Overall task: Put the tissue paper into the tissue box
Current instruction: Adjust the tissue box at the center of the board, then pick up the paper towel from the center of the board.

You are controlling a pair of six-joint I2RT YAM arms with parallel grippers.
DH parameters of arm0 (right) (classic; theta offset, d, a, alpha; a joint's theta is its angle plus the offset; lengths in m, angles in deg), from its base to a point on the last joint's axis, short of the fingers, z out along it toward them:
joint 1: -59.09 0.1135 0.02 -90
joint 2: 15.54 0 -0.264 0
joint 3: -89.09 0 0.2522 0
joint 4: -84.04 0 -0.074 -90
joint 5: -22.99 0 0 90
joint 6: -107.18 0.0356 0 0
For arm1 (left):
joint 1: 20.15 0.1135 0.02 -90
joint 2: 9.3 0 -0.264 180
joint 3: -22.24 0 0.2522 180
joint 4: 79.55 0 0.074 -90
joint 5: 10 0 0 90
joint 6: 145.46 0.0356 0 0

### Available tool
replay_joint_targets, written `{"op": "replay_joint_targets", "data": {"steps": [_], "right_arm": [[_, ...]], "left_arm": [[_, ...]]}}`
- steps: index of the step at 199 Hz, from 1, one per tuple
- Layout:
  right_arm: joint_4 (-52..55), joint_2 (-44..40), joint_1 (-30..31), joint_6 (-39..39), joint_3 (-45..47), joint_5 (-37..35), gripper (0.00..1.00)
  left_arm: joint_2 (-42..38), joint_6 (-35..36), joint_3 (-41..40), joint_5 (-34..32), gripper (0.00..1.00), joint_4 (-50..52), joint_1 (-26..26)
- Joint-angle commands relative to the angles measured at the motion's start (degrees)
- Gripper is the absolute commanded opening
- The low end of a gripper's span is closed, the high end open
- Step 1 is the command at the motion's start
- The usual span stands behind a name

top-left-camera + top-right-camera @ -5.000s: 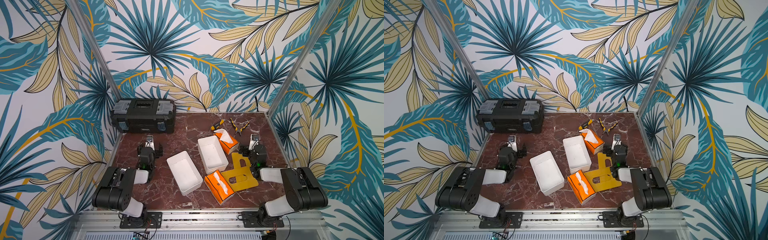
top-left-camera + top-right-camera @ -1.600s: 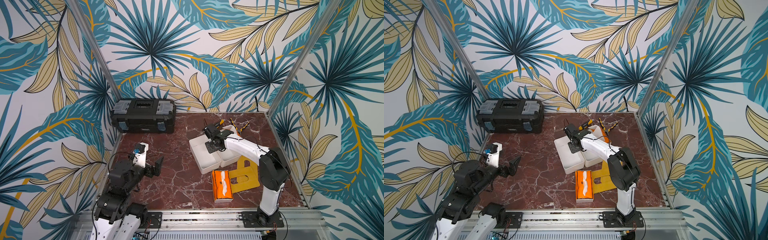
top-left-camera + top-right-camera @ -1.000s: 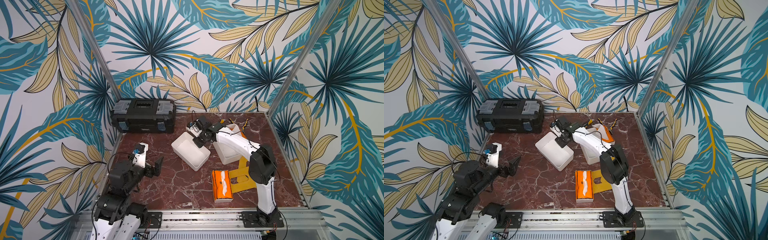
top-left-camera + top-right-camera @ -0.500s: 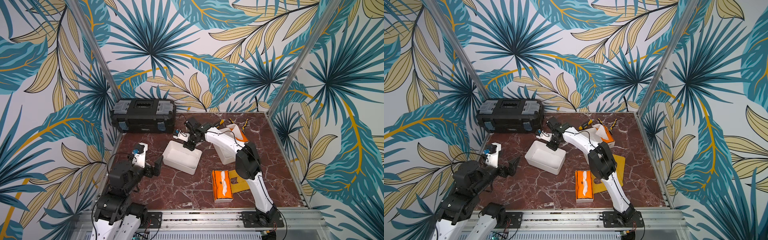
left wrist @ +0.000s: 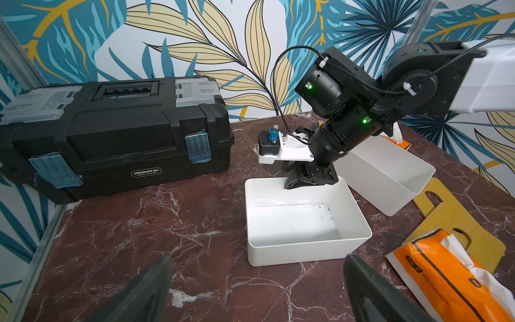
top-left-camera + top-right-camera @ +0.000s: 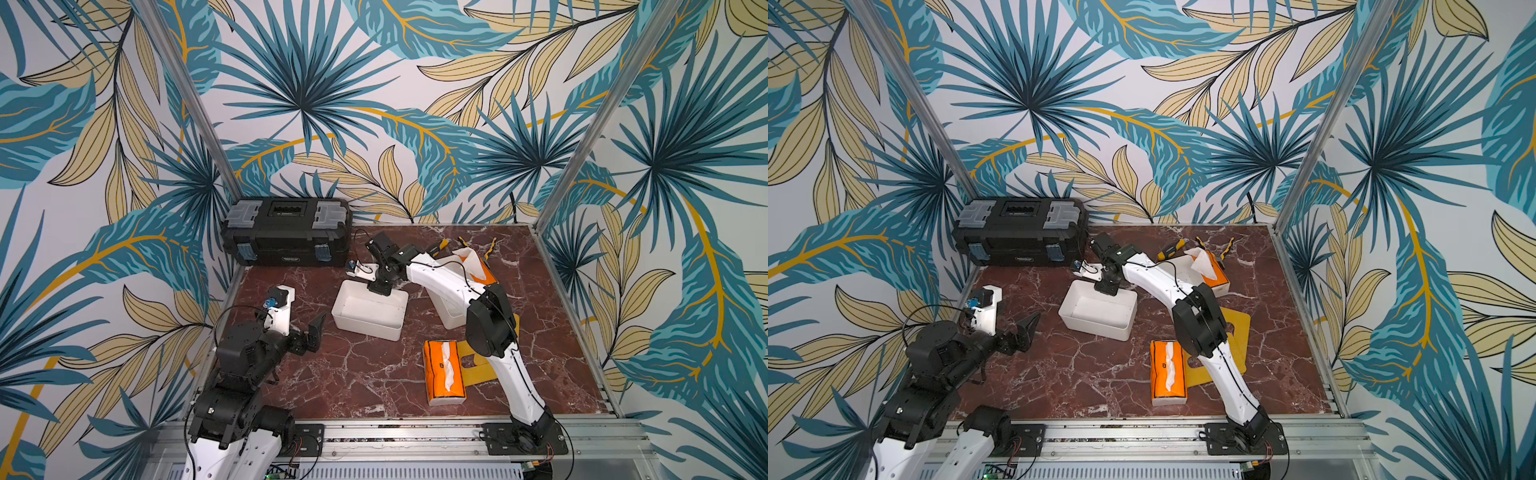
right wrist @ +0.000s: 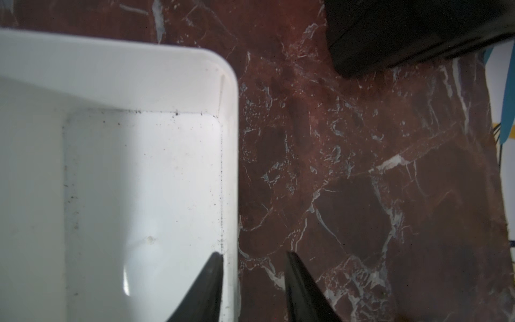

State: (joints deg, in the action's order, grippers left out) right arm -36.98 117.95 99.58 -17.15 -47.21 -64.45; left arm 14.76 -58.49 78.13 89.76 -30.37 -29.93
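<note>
Right wrist view is showing the right fingers (image 7: 209, 287) straddling one wall of the white tissue box (image 7: 231, 167), parted, gripping nothing; left fingers (image 5: 147, 295) are hovering wide open, empty; the orange tissue paper pack (image 6: 443, 372) is lying on the bench (image 6: 353, 382), apart from that box

Three walls (image 6: 299, 83) close in the space, all papered with large tropical leaves in teal, dark blue and pale yellow, with mustard stems on a white ground. An aluminium post (image 6: 187, 108) stands at each rear corner of the counter (image 6: 357, 374), where the walls meet. The counter's top is dark red marble-look stone veined in white, with thin metal strips along its side edges. A silver aluminium rail (image 6: 395, 432) runs along its front edge. The light is even and soft, and shadows are faint.
</note>
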Motion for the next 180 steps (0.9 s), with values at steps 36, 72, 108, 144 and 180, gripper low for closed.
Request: {"op": "replay_joint_targets", "data": {"steps": [36,72,108,144,180], "right_arm": [[0.0,-13.8,-0.2,22.0,1.5,-4.7,0.80],[3.8,-27.5,-0.1,38.6,13.5,-12.9,0.87],[0.4,-43.8,-0.1,52.5,35.2,-15.3,0.96],[-2.4,-55.8,0.7,64.4,53.6,-16.4,1.00],[1.2,-62.0,6.5,74.1,63.9,-21.7,1.00]], "left_arm": [[-0.6,-0.5,-1.1,0.3,1.00,-0.8,0.7],[-0.6,-1.1,-1.4,-1.0,1.00,-1.1,0.8],[-0.6,-1.0,-1.5,-0.7,1.00,-1.1,0.9],[-0.6,-1.1,-1.5,-0.3,1.00,-1.2,1.0],[-0.5,-1.2,-1.7,-0.1,1.00,-1.3,1.0]]}}
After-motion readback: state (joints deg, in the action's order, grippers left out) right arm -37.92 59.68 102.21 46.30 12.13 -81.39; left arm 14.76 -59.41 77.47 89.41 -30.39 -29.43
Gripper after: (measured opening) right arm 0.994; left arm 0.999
